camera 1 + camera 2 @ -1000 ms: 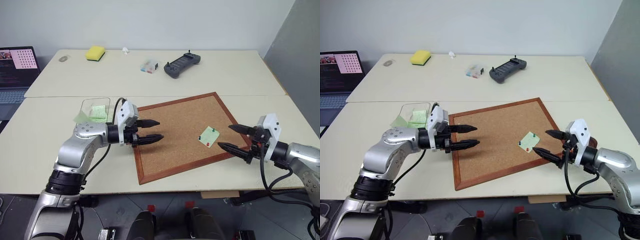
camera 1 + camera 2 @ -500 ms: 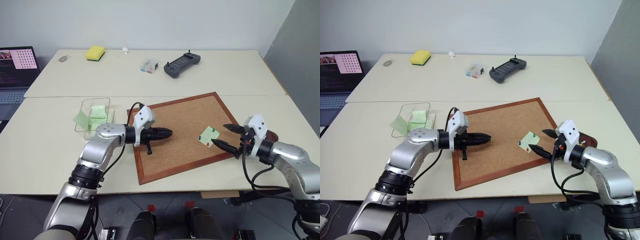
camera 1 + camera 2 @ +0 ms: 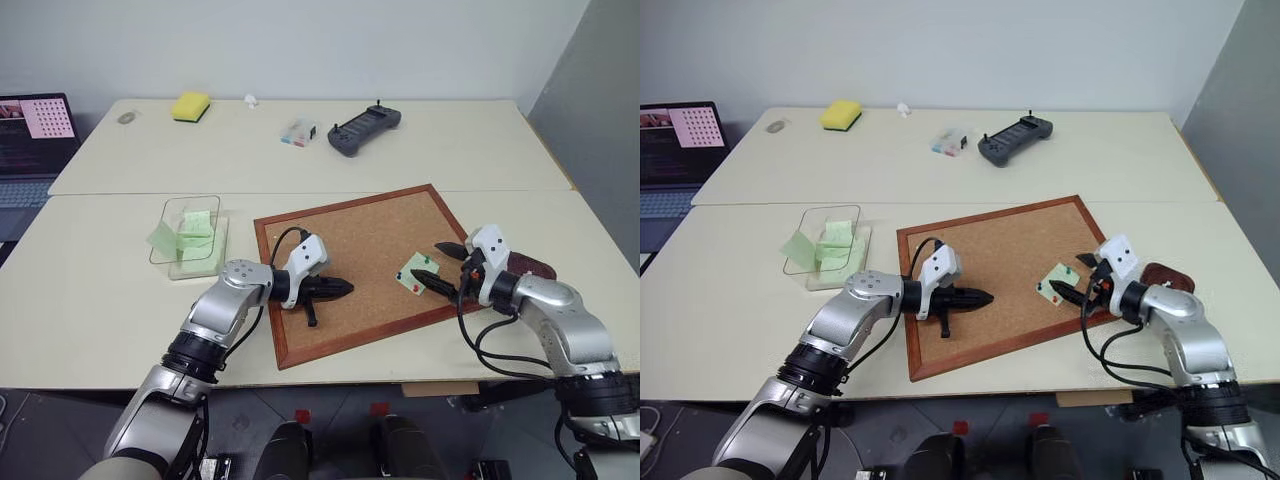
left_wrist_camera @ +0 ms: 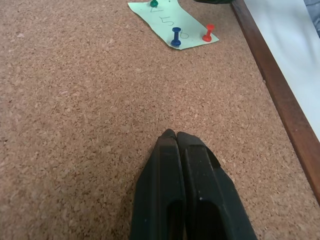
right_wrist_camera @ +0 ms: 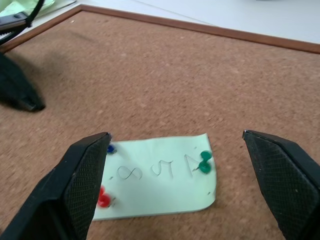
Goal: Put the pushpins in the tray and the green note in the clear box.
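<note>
The right gripper (image 5: pixel 175 185) hangs with fingers spread wide, the green note (image 5: pixel 160 175) lying between and just below their tips, pinned flat to the corkboard (image 3: pixel 350 235). The tiny pushpins (image 5: pixel 204 162) could slip the broad tips or the paper could tear. The left gripper (image 4: pixel 175 137), fingers pressed shut on nothing, rests on the cork, the note well ahead. The tray (image 3: pixel 1167 275) sits behind the right fingers; the clear box (image 3: pixel 190 235) stands just left of the corkboard.
</note>
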`<state>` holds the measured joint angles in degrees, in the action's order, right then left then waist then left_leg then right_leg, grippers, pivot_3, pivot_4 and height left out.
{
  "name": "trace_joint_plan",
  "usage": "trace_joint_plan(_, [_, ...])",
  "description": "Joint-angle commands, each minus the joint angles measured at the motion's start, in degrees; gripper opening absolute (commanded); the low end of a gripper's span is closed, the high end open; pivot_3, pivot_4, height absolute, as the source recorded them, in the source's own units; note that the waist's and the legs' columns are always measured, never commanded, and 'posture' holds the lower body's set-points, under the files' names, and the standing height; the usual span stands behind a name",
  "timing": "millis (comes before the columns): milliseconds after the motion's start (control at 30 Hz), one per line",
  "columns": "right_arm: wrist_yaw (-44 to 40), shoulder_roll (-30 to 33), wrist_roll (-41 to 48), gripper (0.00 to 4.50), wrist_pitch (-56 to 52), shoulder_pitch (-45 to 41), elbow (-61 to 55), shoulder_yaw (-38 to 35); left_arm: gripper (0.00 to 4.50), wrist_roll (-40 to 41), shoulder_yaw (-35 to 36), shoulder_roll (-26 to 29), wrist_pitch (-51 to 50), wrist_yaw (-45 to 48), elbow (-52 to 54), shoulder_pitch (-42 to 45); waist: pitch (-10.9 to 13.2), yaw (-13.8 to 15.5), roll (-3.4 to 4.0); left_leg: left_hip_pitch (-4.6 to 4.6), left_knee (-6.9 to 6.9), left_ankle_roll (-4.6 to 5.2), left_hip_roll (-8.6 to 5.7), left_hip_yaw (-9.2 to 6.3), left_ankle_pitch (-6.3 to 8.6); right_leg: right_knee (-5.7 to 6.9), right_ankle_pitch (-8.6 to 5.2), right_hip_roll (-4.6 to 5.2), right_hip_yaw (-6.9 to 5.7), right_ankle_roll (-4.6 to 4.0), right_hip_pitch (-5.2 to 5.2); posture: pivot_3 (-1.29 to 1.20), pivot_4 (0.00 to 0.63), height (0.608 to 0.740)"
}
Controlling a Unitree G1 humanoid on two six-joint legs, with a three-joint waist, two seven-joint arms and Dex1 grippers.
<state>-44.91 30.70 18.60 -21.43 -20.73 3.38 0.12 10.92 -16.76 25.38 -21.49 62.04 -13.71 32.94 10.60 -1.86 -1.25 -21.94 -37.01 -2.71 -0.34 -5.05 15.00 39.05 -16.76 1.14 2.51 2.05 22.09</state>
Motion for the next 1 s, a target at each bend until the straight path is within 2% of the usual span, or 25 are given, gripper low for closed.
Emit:
trace_joint_plan(33, [-0.54,-0.89,-1.15,4.5,3.27,-2.54,3.13,-0.09,0.07,-1.74,-1.47,0.09,-0.41,0.5,-1.6,-0.44,-0.02,0.02,0.02,0.01,0.0,0.0,0.0,-0.01,0.0,0.0,0.0,0.0,-0.01,0.0,-0.01,0.0,0.15,0.74])
trace_joint_plan(133, [-0.93,-1.31,-2.05,4.09,5.19,-3.43,5.92,0.15,0.0,-1.2,-1.26,0.14,-1.02,0.81,-1.02,-0.38,-0.02,0.03,0.02,0.0,0.0,0.0,0.0,-0.02,0.0,0.0,0.0,0.0,-0.01,0.0,-0.02,0.0,0.15,0.74])
trace_joint_plan(200, [-1.28,-1.37,-2.5,3.61,6.13,-3.64,6.87,0.27,0.0,-1.17,-1.24,0.17,-1.21,0.76,-0.54,-0.5,-0.02,0.02,0.02,0.0,0.0,0.0,0.0,-0.02,0.0,0.0,0.0,0.01,-0.01,0.0,-0.02,0.0,0.15,0.74])
trace_joint_plan(333, [-1.79,-1.22,-3.54,2.95,7.65,-4.14,8.27,0.89,0.0,-1.22,-1.19,0.13,-1.48,0.66,-0.05,-0.49,-0.03,0.02,0.03,0.01,0.0,0.0,0.0,-0.02,0.0,0.0,0.0,0.01,-0.01,0.0,-0.02,0.0,0.15,0.74])
trace_joint_plan(367, [-1.95,-1.2,-3.85,2.59,8.0,-4.27,8.65,1.04,0.0,-1.16,-1.17,0.1,-1.65,0.68,0.19,-0.44,-0.03,0.02,0.04,0.01,0.0,0.0,0.0,-0.02,0.0,0.0,0.0,0.01,-0.01,0.0,-0.02,0.0,0.15,0.74])
trace_joint_plan(533, [-2.32,-1.42,-4.66,1.76,9.3,-4.96,10.51,0.95,0.0,-1.05,-0.64,-0.42,-1.51,-0.12,0.39,0.0,-0.03,0.02,0.04,0.01,0.0,0.0,0.01,-0.02,0.0,0.01,0.0,0.01,-0.01,0.0,-0.02,0.0,0.15,0.74])
trace_joint_plan(567, [-2.34,-1.43,-4.68,1.43,9.44,-5.05,10.74,0.92,0.0,-1.19,-0.5,-0.54,-1.31,-0.47,0.0,0.12,-0.03,0.03,0.04,0.0,0.0,0.0,0.01,-0.02,0.0,0.01,0.0,0.01,-0.01,0.0,-0.02,0.0,0.15,0.74])
trace_joint_plan(833, [-3.16,-1.0,-5.24,0.1,10.1,-5.26,11.96,1.06,0.0,-1.4,-0.62,-0.45,-1.04,-0.76,0.04,-0.18,-0.03,0.02,0.04,0.01,-0.01,0.0,0.0,-0.02,0.0,0.01,0.0,0.03,-0.01,0.0,-0.02,0.0,0.15,0.74])
trace_joint_plan(1000, [-2.96,-1.13,-4.48,0.04,10.28,-5.16,11.28,-0.58,0.0,-1.69,-0.91,-0.9,-0.59,-1.05,-0.41,-0.16,-0.04,0.02,0.04,0.0,-0.01,0.0,0.01,-0.02,0.0,0.01,0.0,0.03,-0.01,0.0,-0.02,0.0,0.15,0.74])
